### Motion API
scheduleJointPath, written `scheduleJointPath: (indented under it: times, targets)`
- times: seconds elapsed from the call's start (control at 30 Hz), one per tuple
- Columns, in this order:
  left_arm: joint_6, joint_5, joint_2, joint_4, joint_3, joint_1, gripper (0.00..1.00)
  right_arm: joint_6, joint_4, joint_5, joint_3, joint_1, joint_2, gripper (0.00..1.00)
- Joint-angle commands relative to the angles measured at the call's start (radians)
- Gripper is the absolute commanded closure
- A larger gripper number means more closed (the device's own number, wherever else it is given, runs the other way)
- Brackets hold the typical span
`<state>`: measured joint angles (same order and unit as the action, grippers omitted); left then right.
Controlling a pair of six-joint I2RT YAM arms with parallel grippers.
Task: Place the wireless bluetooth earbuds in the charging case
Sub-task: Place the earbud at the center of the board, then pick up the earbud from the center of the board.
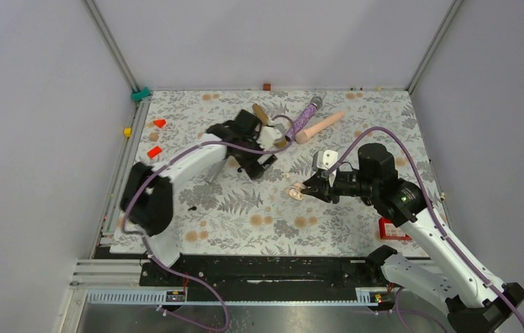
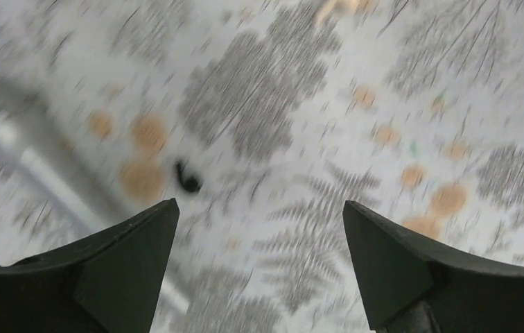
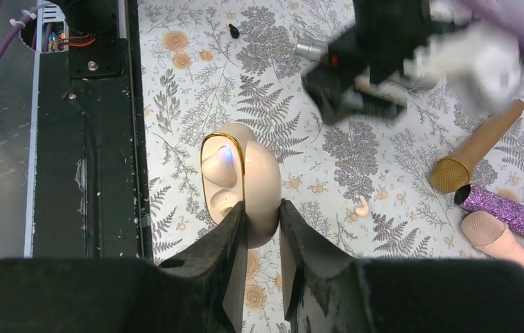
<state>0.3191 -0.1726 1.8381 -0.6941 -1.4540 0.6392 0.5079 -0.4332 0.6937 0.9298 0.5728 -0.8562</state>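
Though blurred (wrist view), earbud beyond parted left pincer, apart.

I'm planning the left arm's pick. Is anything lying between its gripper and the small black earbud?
Nothing visible does. In the blurred left wrist view, the earbud lies on the patterned cloth just beyond the open left gripper, with only cloth between them.

Right gripper, jaws closed on the lower sides of the open beige charging case; a gold rim and a blue glow show inside it. One black earbud lies on the floral table, well apart from the case. Upper right: blurred left arm. Right edge: gold microphone, purple glitter microphone, pink microphone.
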Motion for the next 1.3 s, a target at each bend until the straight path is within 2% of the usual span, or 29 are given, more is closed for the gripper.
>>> scheduleJointPath:
  times: [0.0, 0.17, 0.43, 0.7, 1.07, 1.27]
  targets:
    - [0.158, -0.051, -0.248, -0.052, 0.167, -0.119, 0.09, -0.004, 0.038, 0.026, -0.006, -0.008, 0.017, 0.84]
    - [0.320, -0.105, -0.368, -0.134, 0.362, -0.278, 0.13, -0.010, 0.040, 0.047, -0.008, -0.008, 0.010, 0.84]
    - [0.471, -0.052, -0.353, -0.104, 0.515, -0.442, 0.25, -0.018, 0.043, 0.058, -0.014, -0.008, 0.010, 0.84]
    - [0.508, -0.048, -0.308, -0.083, 0.565, -0.464, 0.33, -0.019, 0.043, 0.052, -0.025, -0.008, 0.010, 0.84]
    - [0.532, 0.002, -0.288, -0.074, 0.618, -0.474, 0.40, -0.023, 0.043, 0.053, -0.028, -0.009, 0.015, 0.84]
    - [0.530, 0.003, -0.277, -0.068, 0.632, -0.476, 0.49, -0.025, 0.043, 0.057, -0.028, -0.008, 0.012, 0.84]
